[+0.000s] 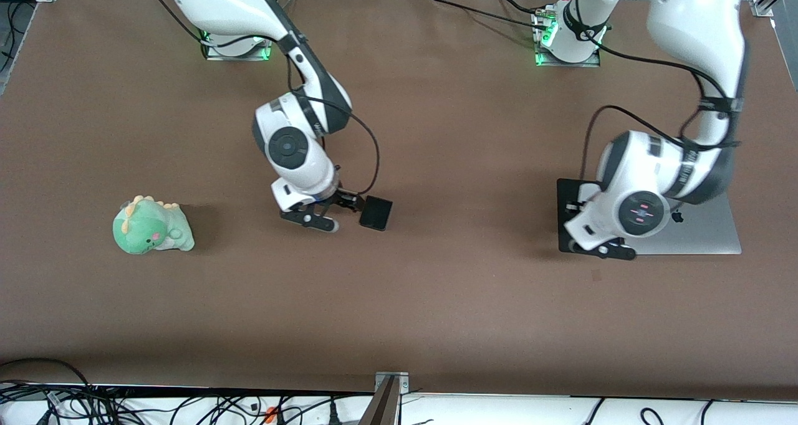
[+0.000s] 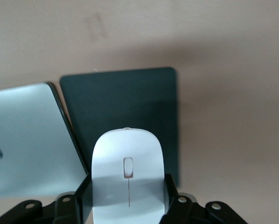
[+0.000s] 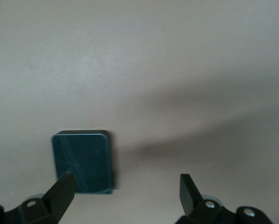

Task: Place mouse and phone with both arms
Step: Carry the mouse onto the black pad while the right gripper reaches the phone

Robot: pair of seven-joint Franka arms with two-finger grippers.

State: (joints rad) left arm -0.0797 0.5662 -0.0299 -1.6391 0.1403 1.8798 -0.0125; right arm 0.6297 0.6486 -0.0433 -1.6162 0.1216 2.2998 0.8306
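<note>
The white mouse (image 2: 126, 158) sits between the fingers of my left gripper (image 2: 128, 189), which is shut on it above the black mouse pad (image 2: 123, 100). In the front view the left gripper (image 1: 601, 247) is over the pad (image 1: 566, 194) and the arm hides part of the mouse. The black phone (image 1: 376, 213) lies flat on the table near its middle. My right gripper (image 1: 333, 216) is open and empty, low over the table right beside the phone. In the right wrist view the phone (image 3: 83, 161) lies by one finger (image 3: 62, 189), partly outside the gap of the gripper (image 3: 127, 184).
A silver closed laptop (image 1: 701, 233) lies beside the mouse pad at the left arm's end; it also shows in the left wrist view (image 2: 27, 140). A green plush dinosaur (image 1: 153, 225) sits toward the right arm's end. The table's front edge carries a metal bracket (image 1: 391, 381).
</note>
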